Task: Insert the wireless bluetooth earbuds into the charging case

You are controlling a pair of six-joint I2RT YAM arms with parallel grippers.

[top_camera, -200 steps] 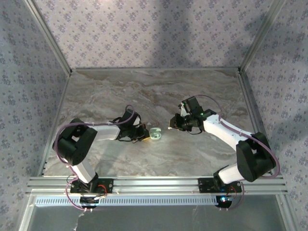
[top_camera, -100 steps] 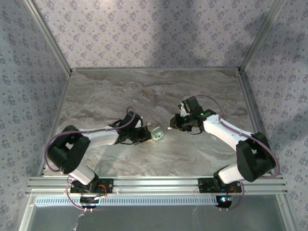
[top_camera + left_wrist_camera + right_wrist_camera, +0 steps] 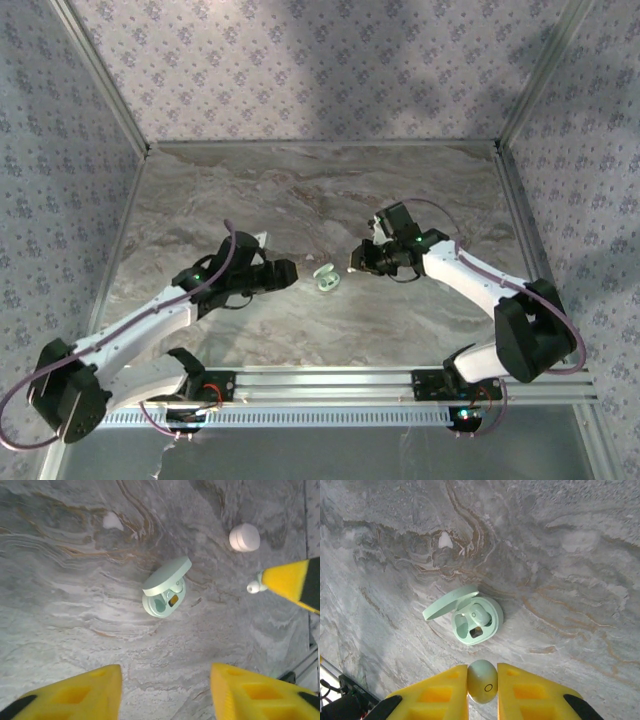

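Charging case (image 3: 325,278) sits btwn left gripper (image 3: 290,272) and right gripper (image 3: 355,263), the latter w/ 1 earbud (image 3: 481,687) clamped. Raised lid (image 3: 451,603) walls 1 side; white patch in the marble lies nearby. Marble table (image 3: 300,190) otherwise open.

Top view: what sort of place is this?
Probably a purpose-built robot test cell, not a home: patterned walls box in a marble-look table, and an aluminium rail runs along its near edge, with the left arm and right arm bolted there.

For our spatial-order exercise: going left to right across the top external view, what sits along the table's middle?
left tool → open charging case → right tool, gripping an earbud
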